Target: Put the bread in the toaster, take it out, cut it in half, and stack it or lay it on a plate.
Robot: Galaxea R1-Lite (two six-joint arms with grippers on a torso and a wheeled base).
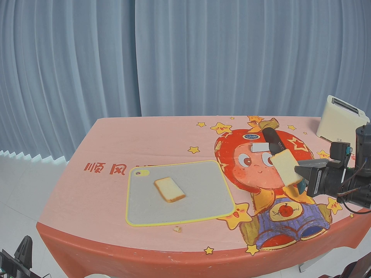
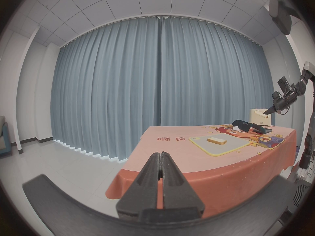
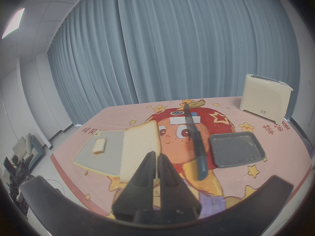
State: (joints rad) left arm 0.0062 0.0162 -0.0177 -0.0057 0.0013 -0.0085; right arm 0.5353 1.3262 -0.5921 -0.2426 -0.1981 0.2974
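**Right fingers grip a bread slice above the bench**

At the right edge of the head view, the right fingers (image 1: 305, 171) are pressed tight on the lower edge of a bread slice (image 1: 286, 167). The slice stands tilted in the air, clear of the bench (image 1: 147, 136). The right wrist view shows the same grasp: the two fingers (image 3: 144, 174) are pinched nearly together, and the slice (image 3: 139, 151) rises from between them.

The cream toaster (image 1: 340, 122) stands at the far right of the frame, behind the held slice and apart from it. A smaller bread piece (image 1: 169, 189) lies flat near the middle of the grey, yellow-rimmed cutting board (image 1: 201, 205), in the lower centre of the frame.

A knife (image 1: 272, 141) lies on the bench just above the held slice in the frame, with a white tag (image 1: 260, 147) beside its blade. In the right wrist view the knife (image 3: 195, 138) lies just beside a dark tray (image 3: 236, 148).

A crumb (image 1: 177, 229) sits just below the board's near edge.

In the left wrist view, the left fingers (image 2: 147, 181) are drawn together around a thin slit with nothing between them, held off the bench's edge.
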